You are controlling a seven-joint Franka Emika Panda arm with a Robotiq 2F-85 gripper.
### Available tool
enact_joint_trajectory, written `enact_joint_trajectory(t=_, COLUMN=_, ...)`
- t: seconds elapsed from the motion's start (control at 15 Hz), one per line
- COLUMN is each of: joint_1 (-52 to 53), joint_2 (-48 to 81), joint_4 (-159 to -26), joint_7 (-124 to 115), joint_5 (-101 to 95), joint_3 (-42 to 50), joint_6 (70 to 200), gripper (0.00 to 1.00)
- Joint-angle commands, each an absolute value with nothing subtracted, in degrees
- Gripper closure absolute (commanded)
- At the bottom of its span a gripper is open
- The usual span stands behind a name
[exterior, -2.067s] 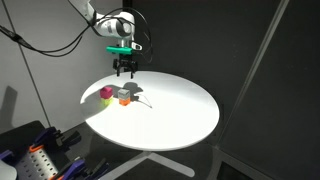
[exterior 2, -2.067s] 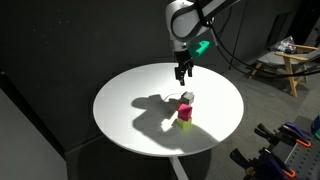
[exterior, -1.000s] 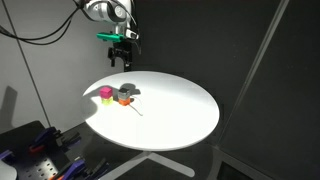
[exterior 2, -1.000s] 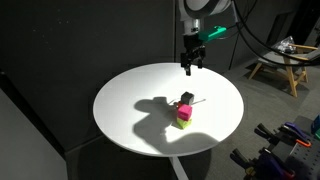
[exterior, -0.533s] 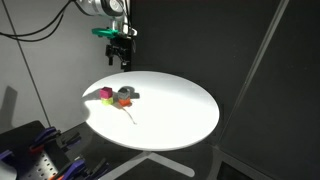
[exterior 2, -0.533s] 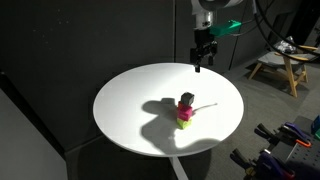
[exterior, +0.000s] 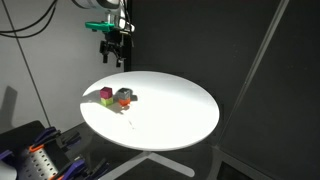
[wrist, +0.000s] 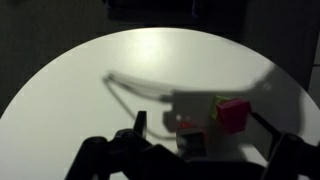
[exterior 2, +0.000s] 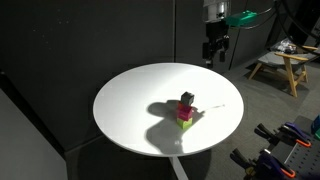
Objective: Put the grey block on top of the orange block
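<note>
two blocks already make the stack: the grey block sits on the orange block toward one side of the bench, with a magenta cube just beside them, so the placing looks done. the fingers hang high over the bench's far rim, well apart from the stack, with nothing visible between them, though how wide they stand i cannot tell; little seems left to do.
</note>
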State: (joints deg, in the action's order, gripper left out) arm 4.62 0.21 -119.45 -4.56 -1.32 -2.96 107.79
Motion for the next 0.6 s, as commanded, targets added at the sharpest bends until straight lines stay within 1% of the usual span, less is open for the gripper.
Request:
enact_joint_trajectory(t=0.0, joint_1=4.1, joint_2=-4.5, joint_4=-121.6, joint_7=-1.8, joint_5=-1.1, joint_3=-3.1, joint_6=105.9, gripper=0.0)
enact_joint_trajectory(t=0.53, joint_1=4.4, joint_2=-11.3, joint_4=-125.4, joint_7=-0.4, joint_5=-1.7, joint_3=-3.4, joint_6=111.2, gripper=0.0)
